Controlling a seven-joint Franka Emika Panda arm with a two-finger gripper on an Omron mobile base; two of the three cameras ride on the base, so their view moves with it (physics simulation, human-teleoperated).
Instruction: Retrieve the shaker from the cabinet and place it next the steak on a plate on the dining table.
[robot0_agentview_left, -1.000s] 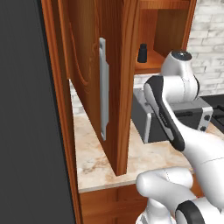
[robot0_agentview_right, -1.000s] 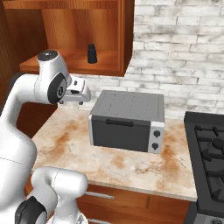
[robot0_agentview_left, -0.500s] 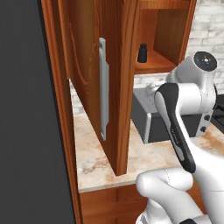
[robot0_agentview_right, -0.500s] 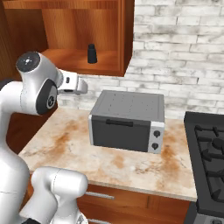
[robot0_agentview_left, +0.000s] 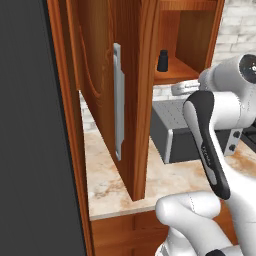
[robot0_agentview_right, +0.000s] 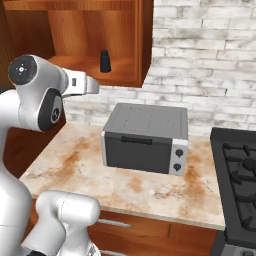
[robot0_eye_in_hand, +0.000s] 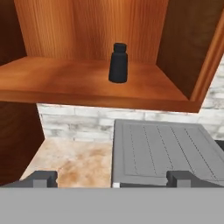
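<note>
While my gripper (robot0_eye_in_hand: 113, 178) hangs in the air below the shelf edge, its fingers (robot0_eye_in_hand: 43, 178) stand spread wide apart, one at each lower corner of the hand view, holding nothing and touching nothing. Ahead of the fingers and above them, the shaker (robot0_eye_in_hand: 118, 63) stands upright on the wooden floor of the cabinet (robot0_eye_in_hand: 87, 83), well apart from me, roughly centred between my two tips. Directly beneath and just beyond the fingers lies the flat grey top of the toaster oven (robot0_eye_in_hand: 162, 151), with the marble counter (robot0_eye_in_hand: 72, 159) off to the side.

From the right base view I see my hand reaching from beside the cabinet toward the brick wall (robot0_agentview_right: 200, 65), level with the shelf's underside, and the oven's dark front with its two knobs, which the hand view hides. From the left base view the open cabinet door (robot0_agentview_left: 107, 95) with its long silver handle (robot0_agentview_left: 117, 100) fills the foreground, and the shaker shows past its edge, beyond my wrist.
</note>
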